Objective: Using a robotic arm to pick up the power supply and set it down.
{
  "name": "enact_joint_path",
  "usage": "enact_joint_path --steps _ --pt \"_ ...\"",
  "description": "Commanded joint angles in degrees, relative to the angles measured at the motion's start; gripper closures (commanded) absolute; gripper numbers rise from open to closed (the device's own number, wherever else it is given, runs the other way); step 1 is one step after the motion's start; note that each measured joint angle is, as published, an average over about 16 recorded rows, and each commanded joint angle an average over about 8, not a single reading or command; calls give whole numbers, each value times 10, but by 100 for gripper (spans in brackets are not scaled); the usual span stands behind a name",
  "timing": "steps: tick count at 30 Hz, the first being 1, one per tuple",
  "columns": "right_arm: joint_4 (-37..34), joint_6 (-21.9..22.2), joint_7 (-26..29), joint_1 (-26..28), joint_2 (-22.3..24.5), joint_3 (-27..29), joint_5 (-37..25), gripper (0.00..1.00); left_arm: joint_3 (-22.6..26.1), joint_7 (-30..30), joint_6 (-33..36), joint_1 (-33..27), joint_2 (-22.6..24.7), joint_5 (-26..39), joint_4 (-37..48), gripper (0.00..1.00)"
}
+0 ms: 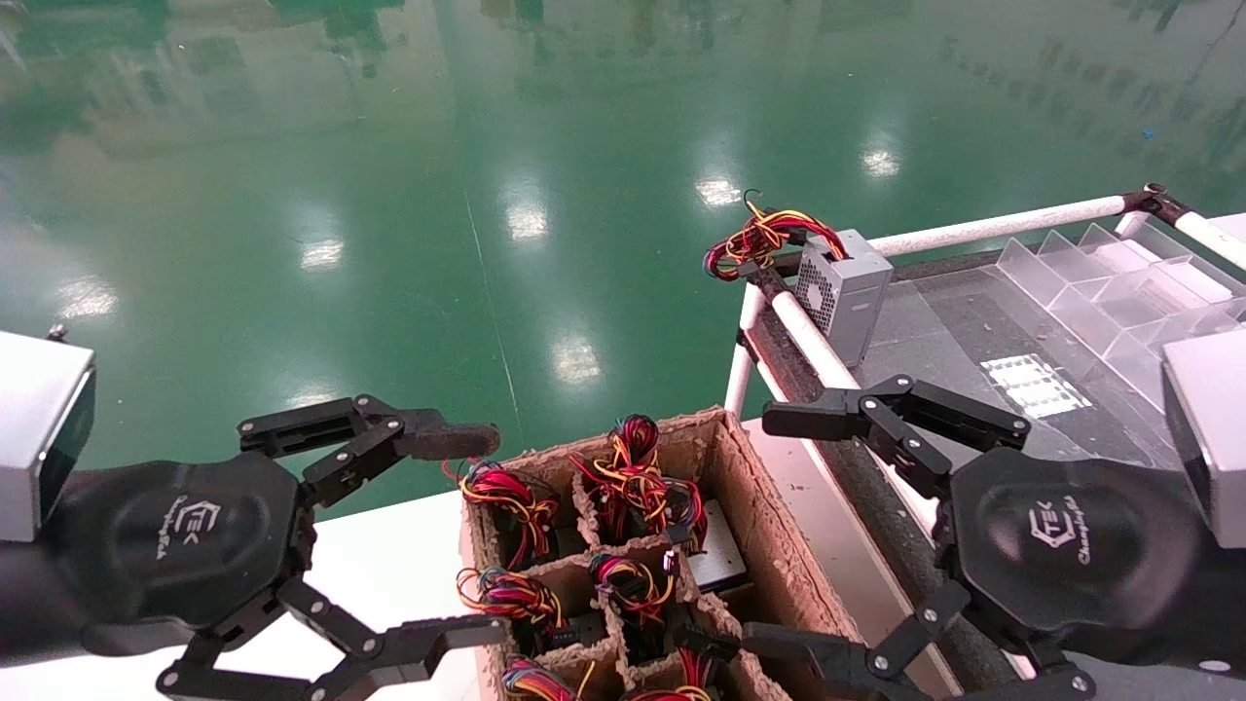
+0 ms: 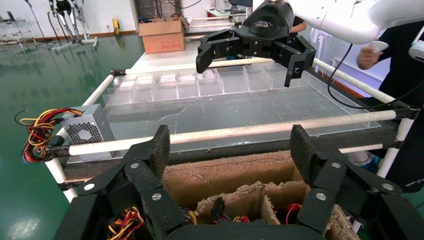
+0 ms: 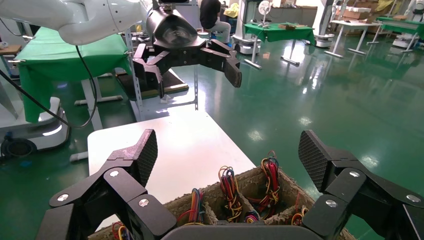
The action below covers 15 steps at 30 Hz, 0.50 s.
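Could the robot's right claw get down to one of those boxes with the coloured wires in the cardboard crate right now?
Probably yes. The right claw hangs open beside the cardboard crate, whose top is uncovered. The wire bundles sticking up from the cells crowd the units beneath, so a clean grip may be awkward.

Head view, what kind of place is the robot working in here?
Probably a factory or workshop floor: a glossy green floor, a cardboard box of wired units in cells, and a rail-framed table with a grey power supply. Both grippers, left and right, hang open.
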Motion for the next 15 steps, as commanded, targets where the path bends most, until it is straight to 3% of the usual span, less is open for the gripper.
enact_joint_path --steps 1,15 --pt "0 0 0 0 0 0 0 0 0 0 0 0 0 0 0 100" --pt "0 0 0 0 0 0 0 0 0 0 0 0 0 0 0 100"
